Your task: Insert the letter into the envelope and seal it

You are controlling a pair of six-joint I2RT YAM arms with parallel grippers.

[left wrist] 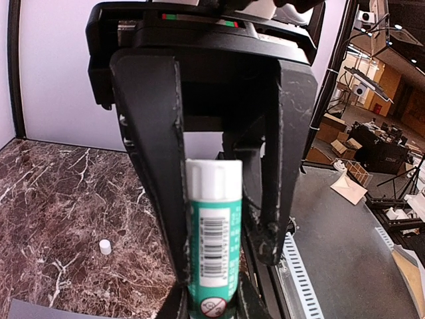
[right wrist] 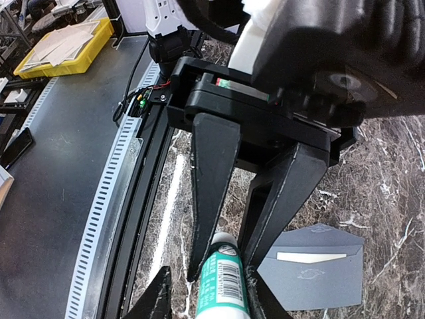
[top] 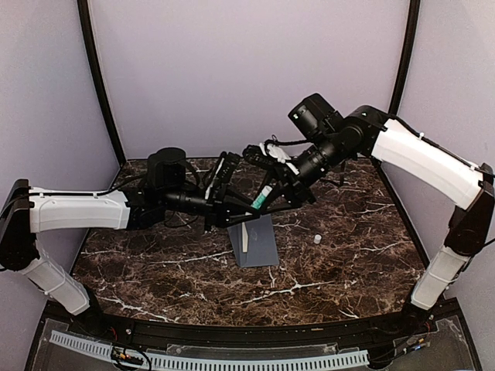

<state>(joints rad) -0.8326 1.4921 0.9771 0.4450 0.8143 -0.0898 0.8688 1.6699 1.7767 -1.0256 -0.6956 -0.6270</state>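
Left claw (left wrist: 224, 274) pinches 1 glue stick (left wrist: 212, 219) | right claw (right wrist: 226, 269) astride, grip unclear | 1 envelope (top: 261, 247) | 1 cap (top: 316, 239)

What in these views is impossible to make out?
Letter: right wrist view, only a pale strip shows; the envelope covers the rest.
Glue stick: left wrist view, lower end cut off by the bottom edge.
Right claw: right wrist view, whether it actually touches the glue stick is unclear.

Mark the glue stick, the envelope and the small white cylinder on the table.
Teal-labelled white glue stick (left wrist: 214, 232): left wrist view, barcode label.
Slate grey-blue paper envelope (right wrist: 325, 287): right wrist view, bare front.
Small white cylinder (top: 317, 239): top view, its middle.
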